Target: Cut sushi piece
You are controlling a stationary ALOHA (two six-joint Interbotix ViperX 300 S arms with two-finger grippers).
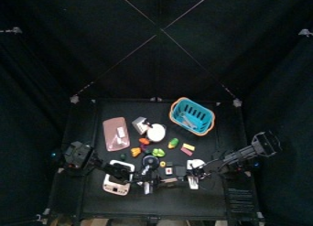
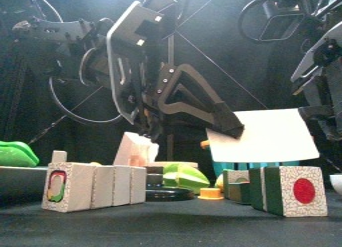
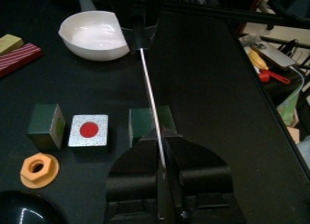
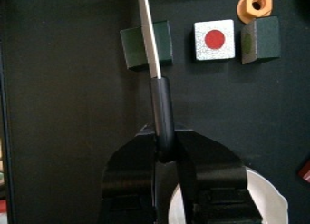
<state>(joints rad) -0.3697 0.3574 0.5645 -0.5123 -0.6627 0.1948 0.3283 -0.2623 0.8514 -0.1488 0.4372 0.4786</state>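
Three sushi pieces lie in a row: a white one with a red dot (image 3: 87, 130) (image 4: 215, 39) between two green ones (image 3: 49, 126) (image 4: 260, 39). A knife with a white blade (image 2: 261, 136) (image 4: 148, 28) and a black handle (image 4: 164, 96) hangs over the end green piece (image 4: 133, 48) (image 3: 136, 123). My right gripper (image 4: 164, 137) is shut on the handle. My left gripper (image 3: 161, 150) (image 2: 227, 124) is shut on the far end of the blade, which shows edge-on as a thin grey line (image 3: 148, 92). The blade looks clear of the sushi in the front view.
An orange ring (image 3: 39, 169) (image 4: 255, 3) lies beside the row. A white bowl (image 3: 94, 33) (image 4: 269, 199) stands close by. A sliced white roll (image 2: 100, 186) sits at the front left. A blue basket (image 1: 192, 115) and a pink board (image 1: 116, 134) stand farther back.
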